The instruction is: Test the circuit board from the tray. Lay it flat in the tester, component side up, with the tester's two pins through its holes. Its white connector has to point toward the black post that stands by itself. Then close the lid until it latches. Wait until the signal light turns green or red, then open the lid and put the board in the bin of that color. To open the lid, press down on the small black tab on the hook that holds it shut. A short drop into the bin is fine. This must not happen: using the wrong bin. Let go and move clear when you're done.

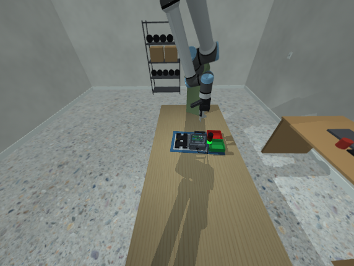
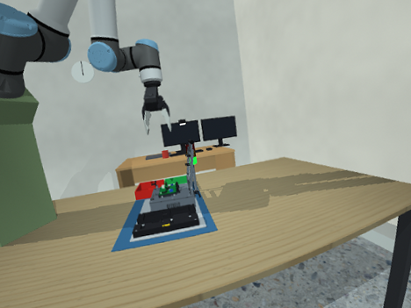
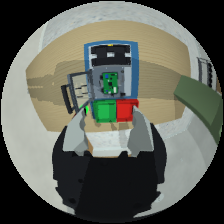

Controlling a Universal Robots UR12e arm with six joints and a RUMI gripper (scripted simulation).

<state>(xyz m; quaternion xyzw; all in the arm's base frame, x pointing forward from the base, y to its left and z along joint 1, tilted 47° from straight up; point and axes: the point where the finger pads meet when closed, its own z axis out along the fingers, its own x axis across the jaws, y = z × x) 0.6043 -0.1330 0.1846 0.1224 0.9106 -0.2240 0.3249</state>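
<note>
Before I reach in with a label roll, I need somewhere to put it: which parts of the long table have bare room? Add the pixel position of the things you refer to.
Bare wood shows between the blue mat (image 2: pixel 122 242) and the table's near edge in the exterior view. It's crowded on the mat: black tray (image 2: pixel 165 222), tester (image 2: pixel 172 202), raised lid (image 2: pixel 191 172).

Two monitors (image 2: pixel 180 133), two bins (image 1: pixel 215 135) (image 2: pixel 149 190) (image 3: pixel 127 110), one circuit board (image 1: pixel 197 138) (image 2: pixel 169 188) (image 3: pixel 110 83), one clock (image 2: pixel 82 71), one red cup (image 1: pixel 344 143) (image 2: pixel 165 154)

The arm reaches down from above, wrist vertical, its fingers (image 1: pixel 201 118) (image 2: pixel 159 130) parted and holding nothing.
</note>
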